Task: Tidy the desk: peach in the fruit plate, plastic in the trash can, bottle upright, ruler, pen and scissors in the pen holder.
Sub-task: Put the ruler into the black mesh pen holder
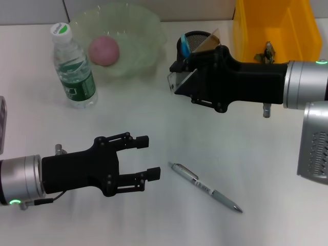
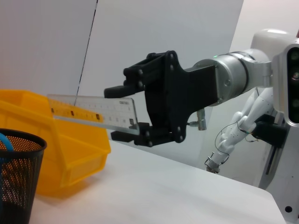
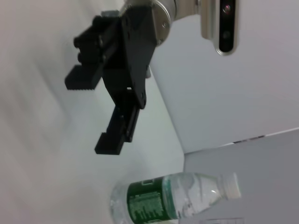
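Desk: 1 pen (image 1: 206,187), 1 bottle (image 1: 74,66); right gripper (image 2: 125,114) clamps ruler (image 2: 93,111), left gripper (image 1: 148,158) open

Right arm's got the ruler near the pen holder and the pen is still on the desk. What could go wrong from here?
1. The right gripper pinches the ruler only at one end, so the long free end could tilt and catch the pen holder rim.
2. Blue-handled scissors already sit in the holder and may block the ruler.
3. The pen lies flat before the open left gripper; a grasp could nudge or roll it.
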Controlling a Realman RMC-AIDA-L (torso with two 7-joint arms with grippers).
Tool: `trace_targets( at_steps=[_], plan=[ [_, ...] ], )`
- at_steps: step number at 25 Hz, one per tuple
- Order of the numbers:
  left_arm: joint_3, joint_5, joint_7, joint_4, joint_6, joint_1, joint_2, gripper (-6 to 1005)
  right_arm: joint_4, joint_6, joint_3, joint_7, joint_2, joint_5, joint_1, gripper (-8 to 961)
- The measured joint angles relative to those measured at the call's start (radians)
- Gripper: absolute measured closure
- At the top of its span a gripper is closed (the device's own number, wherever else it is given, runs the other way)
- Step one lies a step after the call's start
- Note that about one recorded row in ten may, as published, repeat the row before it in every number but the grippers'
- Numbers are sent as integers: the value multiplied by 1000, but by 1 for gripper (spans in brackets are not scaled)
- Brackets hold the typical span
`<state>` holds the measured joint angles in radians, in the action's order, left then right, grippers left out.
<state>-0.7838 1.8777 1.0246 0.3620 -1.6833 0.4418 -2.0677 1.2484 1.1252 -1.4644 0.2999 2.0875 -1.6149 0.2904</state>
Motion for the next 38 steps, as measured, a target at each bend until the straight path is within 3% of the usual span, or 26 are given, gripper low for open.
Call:
trace_targets(
  at_steps=[4, 15, 38],
  plan=[
    [0, 0, 1, 0, -3, 0, 0, 218, -104, -7, 10, -64, -4, 98, 35, 573],
    [0, 0, 3, -9, -4, -4, 1, 218, -282, 2, 62, -130, -4, 186, 112, 573],
    [1, -29, -44, -23, 3, -12, -2, 218, -373, 37, 97, -123, -6, 250, 150, 573]
  ],
)
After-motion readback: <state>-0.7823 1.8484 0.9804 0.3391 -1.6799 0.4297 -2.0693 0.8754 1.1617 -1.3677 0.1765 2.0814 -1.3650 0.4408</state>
